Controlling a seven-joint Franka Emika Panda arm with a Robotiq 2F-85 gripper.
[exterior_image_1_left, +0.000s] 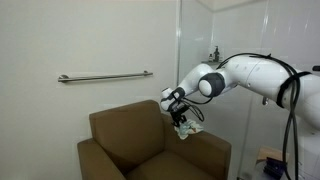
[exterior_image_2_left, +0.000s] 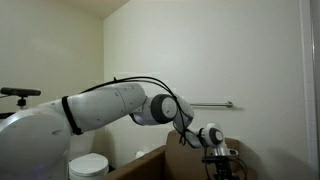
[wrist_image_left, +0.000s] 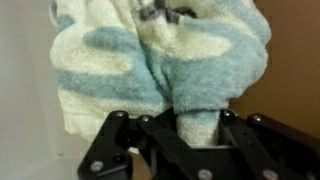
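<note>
My gripper (exterior_image_1_left: 181, 117) is shut on a fluffy towel with pale blue and cream stripes (wrist_image_left: 160, 55). In the wrist view a fold of the towel is pinched between the two black fingers (wrist_image_left: 197, 128) and the rest bunches out ahead of them. In an exterior view the towel (exterior_image_1_left: 188, 127) lies in the gripper's hold on the brown armchair's (exterior_image_1_left: 125, 130) arm near the backrest corner. In the other exterior view the gripper (exterior_image_2_left: 217, 155) is low at the right, over the chair's edge (exterior_image_2_left: 150, 160).
A metal grab bar (exterior_image_1_left: 104, 76) is fixed to the white wall behind the chair; it also shows in an exterior view (exterior_image_2_left: 212, 104). A white bin or toilet (exterior_image_2_left: 88, 166) stands low at the left. Clutter (exterior_image_1_left: 270, 162) sits at the lower right.
</note>
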